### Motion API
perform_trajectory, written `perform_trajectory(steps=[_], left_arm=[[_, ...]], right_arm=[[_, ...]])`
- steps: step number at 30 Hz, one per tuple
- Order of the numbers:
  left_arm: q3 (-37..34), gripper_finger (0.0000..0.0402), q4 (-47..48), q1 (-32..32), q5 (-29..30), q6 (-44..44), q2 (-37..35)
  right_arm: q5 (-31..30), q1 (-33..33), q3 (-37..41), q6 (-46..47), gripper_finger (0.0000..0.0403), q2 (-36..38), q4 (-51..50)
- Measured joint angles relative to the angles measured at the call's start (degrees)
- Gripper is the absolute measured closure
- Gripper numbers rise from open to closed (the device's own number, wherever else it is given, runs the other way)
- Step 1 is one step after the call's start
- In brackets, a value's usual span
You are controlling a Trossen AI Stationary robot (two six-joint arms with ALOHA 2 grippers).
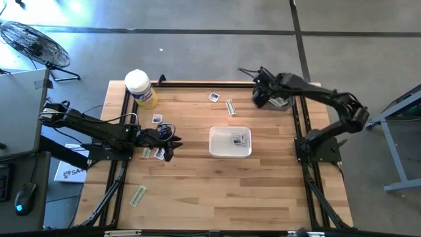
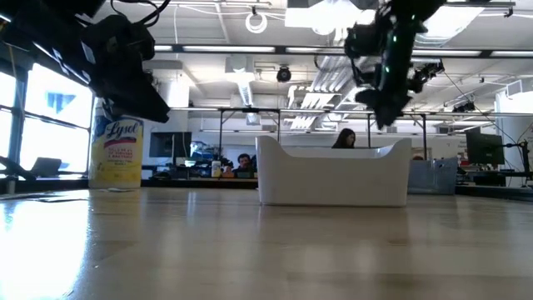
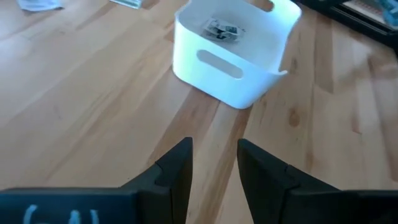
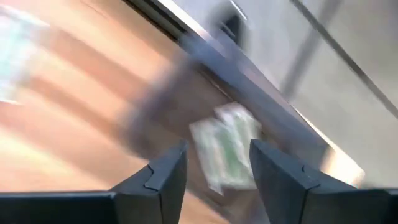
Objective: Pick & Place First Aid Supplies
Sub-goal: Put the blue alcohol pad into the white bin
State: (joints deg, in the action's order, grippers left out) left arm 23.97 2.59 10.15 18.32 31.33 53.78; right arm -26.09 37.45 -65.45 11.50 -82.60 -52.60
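The right pincer (image 4: 217,168) hangs over the far right corner of the counter (image 1: 197,184), its fingers apart with nothing between them. A pale greenish strip packet (image 4: 227,149) shows blurred beyond the gap, close to the counter's dark edge rail (image 1: 299,118). The left pincer (image 3: 214,165) waits raised near the left edge, fingers partly apart and empty, facing the white tray (image 1: 230,153).

The supplies lie scattered. A few packets (image 1: 238,139) are already in the tray. A square white packet (image 1: 214,97) and a narrow strip (image 1: 231,106) lie toward the far edge. Another square packet (image 1: 157,118) sits near the yellow wipes canister (image 1: 141,89), two more packets (image 1: 153,153) lie just by the left pincer, and a lone strip (image 1: 137,195) rests at the near left.

The main risk, as I judge it, is the corner itself: a thin flat packet in the grey bin there gives the fingers little to bite on, so a closing pinch could skid it across the bin's floor. A descent slightly off line could also strike the bin's rim instead of the packet.
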Motion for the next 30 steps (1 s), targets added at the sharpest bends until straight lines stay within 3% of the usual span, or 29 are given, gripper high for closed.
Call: perform_trajectory(steps=[6, 13, 22, 25, 30], left_arm=[[0.0, 0.0277, -2.2, 0.0, 2.3, 0.0, 0.0], [0.0, 0.0277, -2.8, 0.0, 2.3, 0.0, 0.0], [0.0, 0.0277, -2.3, 0.0, 1.8, -0.1, 0.0], [0.0, 0.0277, -1.5, 0.0, 1.8, -0.2, 0.0], [0.0, 0.0277, -0.5, 0.0, 1.8, -0.2, 0.0]], right_arm=[[11.9, -10.7, 0.0, -3.6, 0.0246, 2.3, 16.7], [15.7, -17.0, -0.2, -9.1, 0.0245, -7.5, 37.3], [20.7, -13.9, -11.5, -14.7, 0.0240, -27.2, 38.2], [21.4, -12.1, -14.8, -18.9, 0.0234, -31.2, 36.9], [27.8, -8.4, -17.4, -23.1, 0.0225, -35.4, 35.9]])
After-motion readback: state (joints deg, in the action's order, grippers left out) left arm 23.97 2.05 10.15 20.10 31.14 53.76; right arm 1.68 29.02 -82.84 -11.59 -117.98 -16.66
